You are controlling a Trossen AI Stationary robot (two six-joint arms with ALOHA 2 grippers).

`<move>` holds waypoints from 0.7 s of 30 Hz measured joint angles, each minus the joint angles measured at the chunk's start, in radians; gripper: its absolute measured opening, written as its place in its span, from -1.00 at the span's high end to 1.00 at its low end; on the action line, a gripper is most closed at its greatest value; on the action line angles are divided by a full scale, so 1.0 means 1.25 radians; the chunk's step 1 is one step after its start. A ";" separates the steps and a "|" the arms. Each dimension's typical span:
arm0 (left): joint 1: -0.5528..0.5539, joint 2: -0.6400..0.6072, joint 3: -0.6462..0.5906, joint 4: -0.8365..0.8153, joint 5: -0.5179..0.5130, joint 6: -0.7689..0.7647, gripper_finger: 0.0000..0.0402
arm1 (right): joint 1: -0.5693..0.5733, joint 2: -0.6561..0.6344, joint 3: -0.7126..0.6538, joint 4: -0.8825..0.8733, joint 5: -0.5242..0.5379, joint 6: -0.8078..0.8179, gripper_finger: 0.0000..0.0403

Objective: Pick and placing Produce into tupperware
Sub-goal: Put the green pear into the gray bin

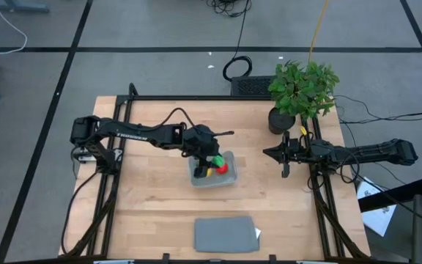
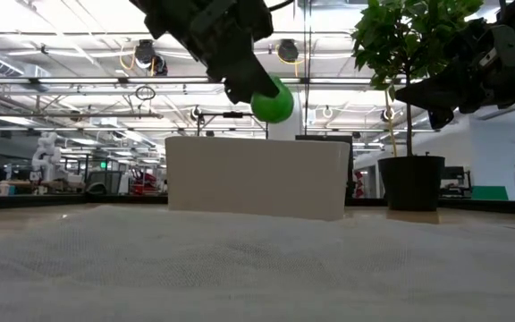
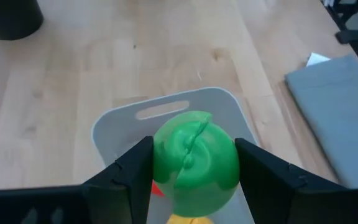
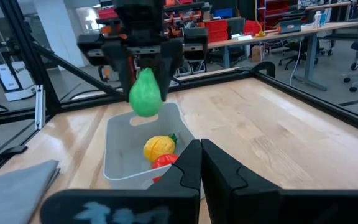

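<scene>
The green toy fruit point(image 3: 195, 155) hangs clamped between the left claw's point(image 1: 209, 155) two dark fingers point(image 3: 132, 171), directly above the clear, greyish translucent plastic tupperware box point(image 1: 212, 170), clear of its rim. The box sits mid-worktop with bare wooden worktop point(image 1: 152, 198) on every side. A flat grey rectangular cloth point(image 1: 226, 233) lies near the front edge, well apart from the box. Inside the box rest the yellow toy fruit point(image 4: 159, 147) and the red round one point(image 4: 165, 160), both partly hidden by claws in the wrist views. The right claw point(image 1: 267, 153) waits near the black-potted leafy plant point(image 1: 303, 89), its fingers pressed together on nothing.
</scene>
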 joint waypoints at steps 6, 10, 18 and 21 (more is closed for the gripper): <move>0.011 0.000 0.000 -0.052 -0.006 0.042 0.03 | 0.000 0.000 0.000 0.000 0.000 0.000 1.00; 0.022 0.007 -0.007 -0.090 -0.053 0.061 0.03 | 0.000 0.000 0.000 0.000 0.000 -0.003 1.00; 0.029 0.008 -0.069 -0.076 -0.052 0.047 0.03 | 0.000 0.000 0.000 0.000 0.001 -0.019 1.00; 0.021 0.008 -0.086 -0.052 -0.052 0.046 0.03 | 0.000 0.000 0.000 0.000 0.001 -0.024 1.00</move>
